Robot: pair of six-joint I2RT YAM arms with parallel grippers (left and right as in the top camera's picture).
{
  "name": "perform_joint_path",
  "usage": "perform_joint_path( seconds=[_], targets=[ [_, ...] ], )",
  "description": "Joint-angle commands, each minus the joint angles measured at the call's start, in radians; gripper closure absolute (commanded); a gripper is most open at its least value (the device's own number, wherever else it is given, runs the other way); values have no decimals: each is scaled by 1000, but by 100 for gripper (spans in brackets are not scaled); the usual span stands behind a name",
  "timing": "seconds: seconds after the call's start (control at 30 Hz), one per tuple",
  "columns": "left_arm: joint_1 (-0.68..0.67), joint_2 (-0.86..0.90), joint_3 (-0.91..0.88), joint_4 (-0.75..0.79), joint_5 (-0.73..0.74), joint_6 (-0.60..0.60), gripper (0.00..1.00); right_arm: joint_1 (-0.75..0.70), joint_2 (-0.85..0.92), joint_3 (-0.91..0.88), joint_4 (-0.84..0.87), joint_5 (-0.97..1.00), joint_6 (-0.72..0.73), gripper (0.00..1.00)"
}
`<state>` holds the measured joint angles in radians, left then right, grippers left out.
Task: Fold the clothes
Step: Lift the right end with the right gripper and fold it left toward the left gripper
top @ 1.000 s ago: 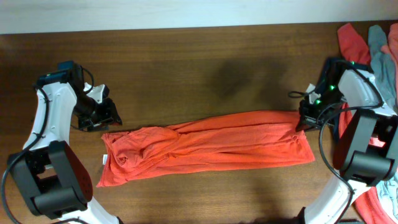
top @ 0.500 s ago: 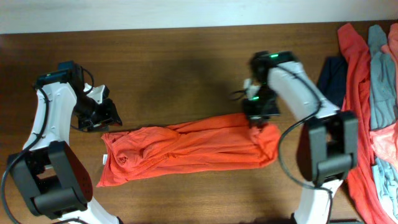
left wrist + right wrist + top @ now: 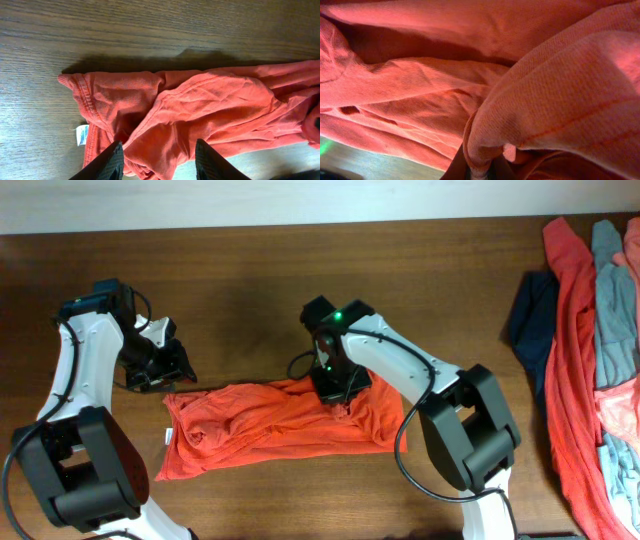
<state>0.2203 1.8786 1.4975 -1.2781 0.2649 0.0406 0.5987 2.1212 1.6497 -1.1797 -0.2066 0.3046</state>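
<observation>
I have the orange-red T-shirt (image 3: 270, 425) lying crumpled on the wooden tabletop (image 3: 250, 280), left of centre and towards the near edge. Its long axis runs left to right across the overhead view, dipping slightly at the left end. That left end shows a stitched edge and a small white label (image 3: 81, 135) lying on the wood just beside it. The right end is bunched up, with its outer edge falling short of my right arm's base.

My right end effector (image 3: 337, 387) sits on the shirt's upper edge near the middle of the tabletop. It is clenched on a thick fold of the orange cloth, which fills its wrist camera and gathers between the fingertips at the bottom of that view.

My left end effector (image 3: 165, 368) sits just beyond the shirt's upper left corner. It is released: its two dark fingers (image 3: 111, 162) stand spread apart with nothing gripped, the shirt lying below them.

A pile of red, grey-blue, navy and pink garments (image 3: 590, 330) lies at the far right edge, well apart from the shirt.
</observation>
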Motion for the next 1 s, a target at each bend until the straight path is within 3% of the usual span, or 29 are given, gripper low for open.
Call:
perform_joint_path(
  seconds=[0.0, 0.37, 0.5, 0.6, 0.97],
  targets=[
    [3, -11, 11, -2, 10, -3, 54, 30, 18, 12, 19, 8, 30, 96],
    [2, -11, 11, -1, 10, -3, 54, 109, 18, 12, 80, 1, -6, 95],
    [2, -11, 11, 0, 9, -3, 54, 134, 18, 12, 82, 2, -12, 85],
    [2, -11, 11, 0, 9, -3, 54, 147, 18, 12, 79, 2, -12, 73],
    [2, -11, 11, 3, 9, -3, 54, 106, -16, 39, -23, 135, -19, 73]
  ],
)
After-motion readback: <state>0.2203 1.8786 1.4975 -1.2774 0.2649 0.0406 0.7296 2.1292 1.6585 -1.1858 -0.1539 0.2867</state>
